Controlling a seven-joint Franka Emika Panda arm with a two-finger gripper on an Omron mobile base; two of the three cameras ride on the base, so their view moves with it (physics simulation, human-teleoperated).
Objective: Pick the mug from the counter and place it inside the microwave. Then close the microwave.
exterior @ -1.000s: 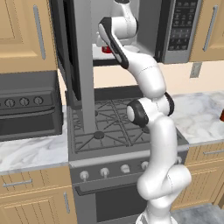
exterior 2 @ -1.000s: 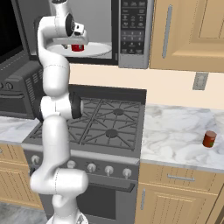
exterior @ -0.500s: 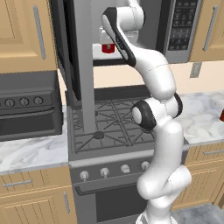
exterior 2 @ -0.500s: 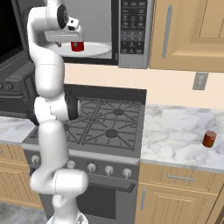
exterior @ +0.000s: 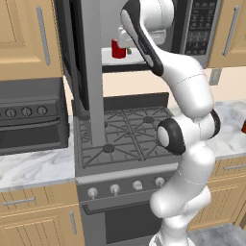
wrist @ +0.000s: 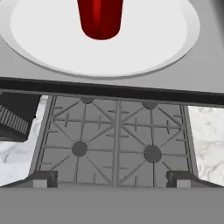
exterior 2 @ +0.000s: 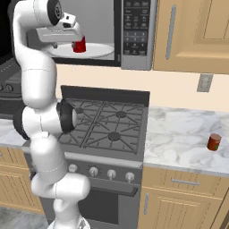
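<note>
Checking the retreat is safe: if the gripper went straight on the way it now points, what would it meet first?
Probably the stove top, below the open gripper; depth is unclear, and the line may lean toward the microwave's front edge.

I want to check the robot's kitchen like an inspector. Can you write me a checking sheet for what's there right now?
Surface: white marble counter with grey veins on both sides of the black gas stove top.
Job's things: small bright red cylindrical mug stands upright on the white round plate inside the silver-grey wall microwave; the microwave's door is open.
Clutter: small dark red-brown can on the counter, right of the stove.
Grippers: white arm's gripper has its jaws open, holding nothing, apart from the mug and in front of the microwave.
Cables: nothing seen.
Surroundings: light wooden cabinets, dark grey knobbed countertop oven, wall outlet.
</note>
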